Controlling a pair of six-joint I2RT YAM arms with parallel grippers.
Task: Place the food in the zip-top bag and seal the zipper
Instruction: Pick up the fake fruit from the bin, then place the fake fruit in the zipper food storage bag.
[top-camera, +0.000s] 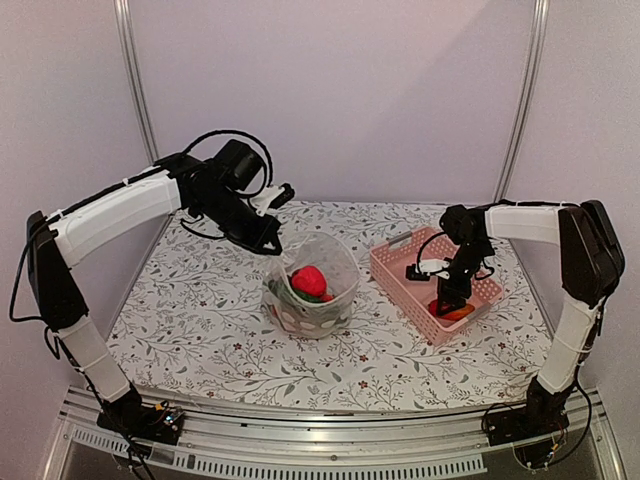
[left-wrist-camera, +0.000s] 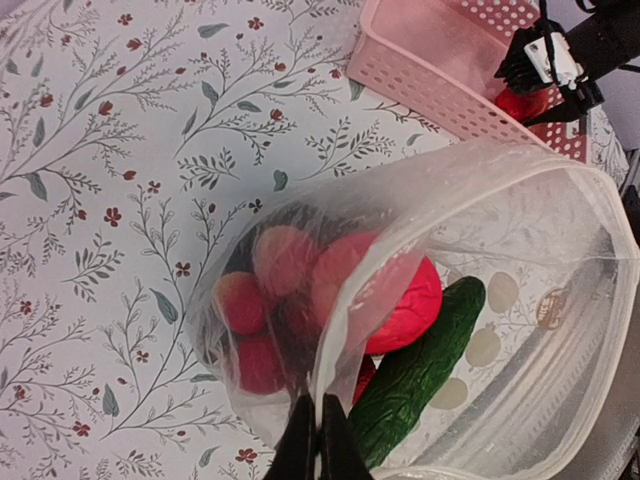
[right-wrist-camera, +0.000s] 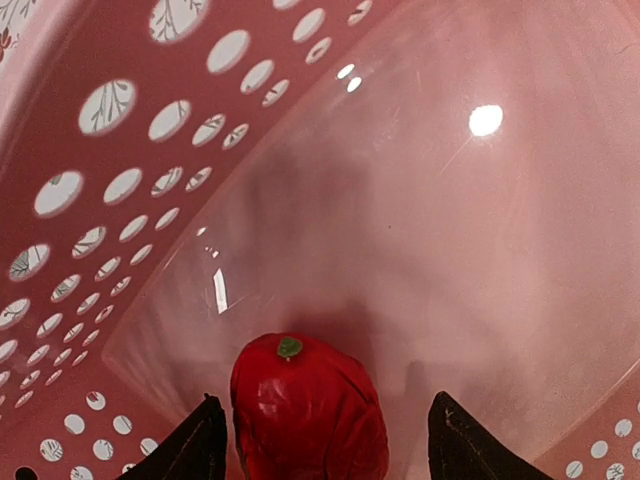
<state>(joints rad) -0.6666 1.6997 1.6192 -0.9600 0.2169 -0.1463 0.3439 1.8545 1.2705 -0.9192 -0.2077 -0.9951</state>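
Note:
The clear zip-top bag (top-camera: 315, 285) stands open mid-table; in the left wrist view (left-wrist-camera: 520, 300) it holds a red round fruit (left-wrist-camera: 405, 310), a cluster of red-pink tomatoes (left-wrist-camera: 265, 300) and a dark green long piece (left-wrist-camera: 420, 370). My left gripper (left-wrist-camera: 318, 440) is shut on the bag's rim with the zipper strip (left-wrist-camera: 370, 300) and holds it up. My right gripper (right-wrist-camera: 325, 440) is open inside the pink basket (top-camera: 435, 280), its fingers on either side of a red fruit (right-wrist-camera: 305, 410) lying on the basket floor.
The pink lattice basket also shows at the top right of the left wrist view (left-wrist-camera: 430, 70), just above the bag. The flowered tablecloth (top-camera: 200, 310) covers the table. White walls and metal posts stand behind.

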